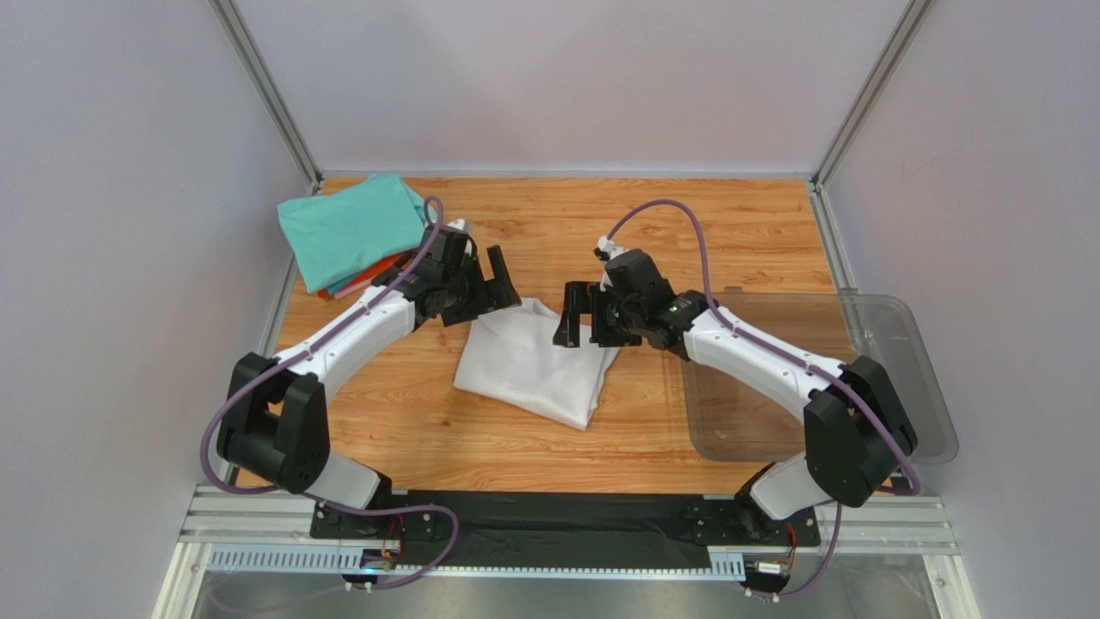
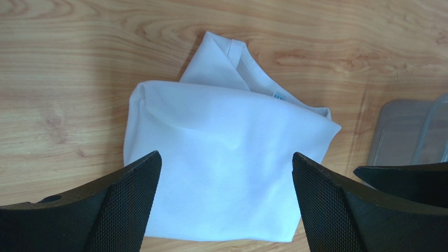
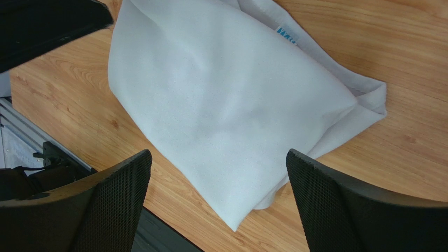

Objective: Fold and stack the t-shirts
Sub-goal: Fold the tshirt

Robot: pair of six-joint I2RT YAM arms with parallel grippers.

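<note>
Table (image 1: 723,232): wood top, fills the middle of the top view. Clear plastic bin (image 1: 891,335) sits at the right edge, nothing visible inside.

White t-shirt (image 1: 536,368) lies at centre frame, flat on the table. It is folded into a rough, slightly skewed rectangle, collar end towards the top of the frame. Smooth top panel, one soft crease. In the left wrist view one collar corner pokes out past the fold, so the fold looks loose, not square.

Teal t-shirt (image 1: 355,230) sits folded in the upper left, on top of an orange-red t-shirt (image 1: 387,268) whose edge just shows underneath. Likely the stack the white one has to join.

Left gripper (image 1: 487,286) is above the white shirt's upper-left corner, fingers (image 2: 131,205) spread wide, gripping nothing. Right gripper (image 1: 581,320) is above its upper-right corner, fingers (image 3: 326,205) also apart and empty. The symmetric placement suggests a two-arm pinch of both far corners, for another fold or a lift to the stack.

Small blue neck label (image 2: 277,95) is visible inside the collar.
</note>
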